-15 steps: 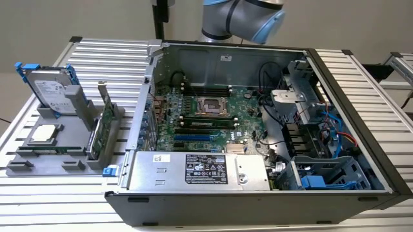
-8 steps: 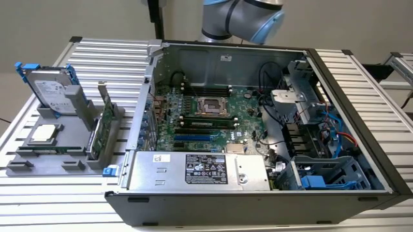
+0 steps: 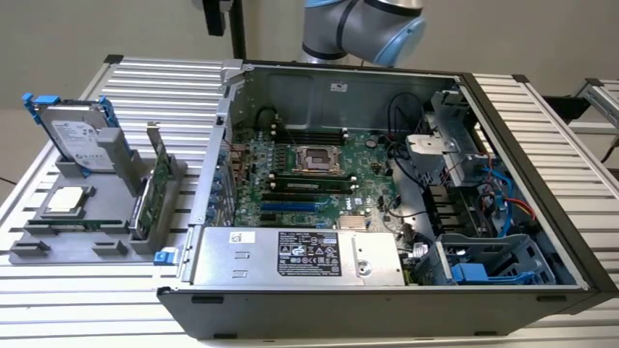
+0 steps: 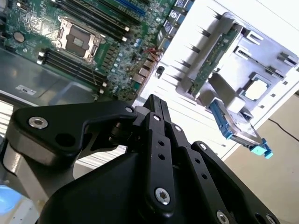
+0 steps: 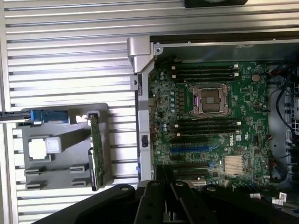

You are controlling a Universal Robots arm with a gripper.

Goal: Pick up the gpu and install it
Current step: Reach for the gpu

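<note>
Nearest in the exterior view lies the computer case (image 3: 367, 312), on its side with the open face up. I judge this is so that the slots of the motherboard (image 3: 309, 181) point upward and a card can be pushed straight down into them. The power supply (image 3: 300, 254) sits just inside the near wall.

At about nine o'clock from the case, on the ribbed table (image 3: 87, 304), rests a grey tray (image 3: 72, 252). The gpu (image 3: 147, 192) stands there on its long edge in a groove, with the metal bracket pointing up. It is not in the case and nothing touches it. Standing upright probably keeps its top edge free for a grasp from above. At eleven o'clock from it, a hard drive (image 3: 77, 138) stands in the same tray.

Farthest, at twelve o'clock beyond the back wall, rises the arm (image 3: 363, 29). In the second wrist view the gripper (image 4: 154, 112) hangs high above the case and the tray, well apart from the gpu. Whether it is released or clenched I cannot tell.
</note>
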